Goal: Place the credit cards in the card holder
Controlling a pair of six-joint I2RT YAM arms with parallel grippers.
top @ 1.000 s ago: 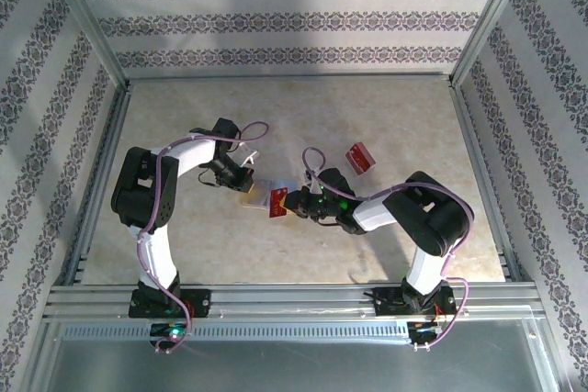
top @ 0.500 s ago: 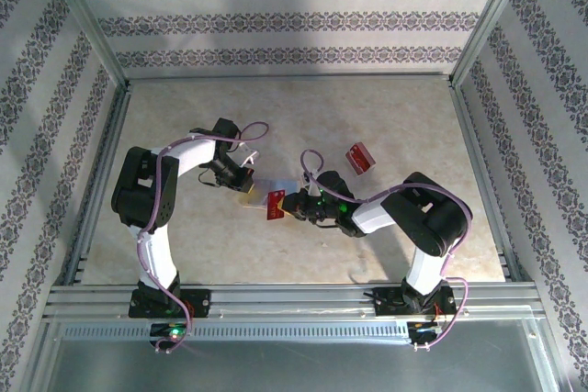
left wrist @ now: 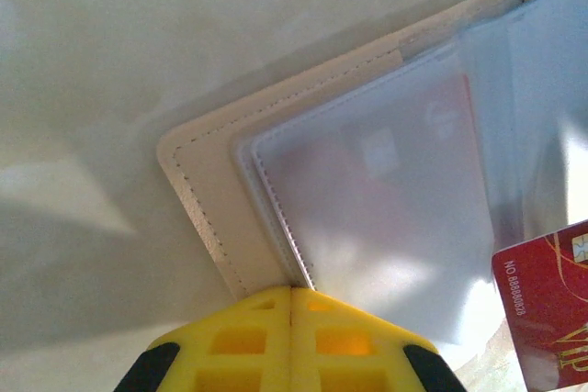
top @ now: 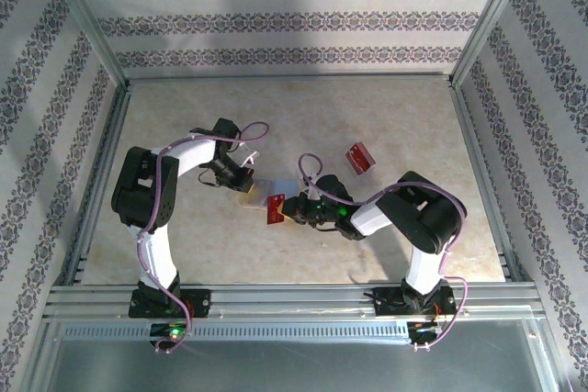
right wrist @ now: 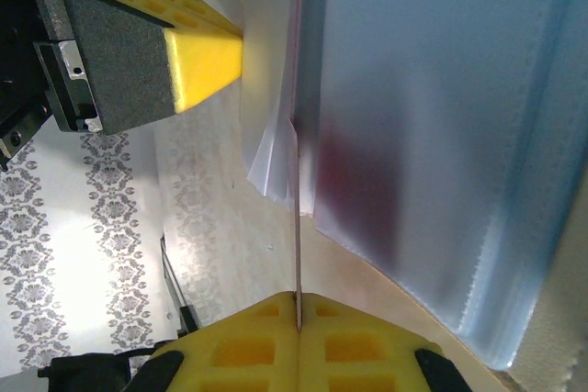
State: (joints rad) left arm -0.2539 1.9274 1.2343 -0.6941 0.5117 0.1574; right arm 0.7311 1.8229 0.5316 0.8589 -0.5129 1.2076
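Observation:
The tan card holder (top: 255, 192) lies open mid-table with its clear sleeves (left wrist: 386, 208) spread; a reddish tint shows through one sleeve. My left gripper (top: 243, 181) is shut on the holder's stitched sleeve edge, its yellow fingertips (left wrist: 291, 289) pressed together there. My right gripper (top: 292, 209) is shut on a red credit card (top: 275, 209), which runs edge-on (right wrist: 298, 181) from between its fingers (right wrist: 298, 298) toward the sleeves (right wrist: 441, 135). The same card's corner (left wrist: 547, 309) sits by the sleeve's lower right. More red credit cards (top: 359, 159) lie to the right, apart from both grippers.
The left gripper's yellow finger (right wrist: 197, 57) is close ahead of the held card. Metal frame rails (top: 276, 293) run along the near edge and sides, with patterned walls behind. Bare tabletop (top: 367, 117) lies beyond the arms.
The right gripper has moved the red card slightly left and nearer, less far over the holder's sleeves. The left gripper and holder have stayed put.

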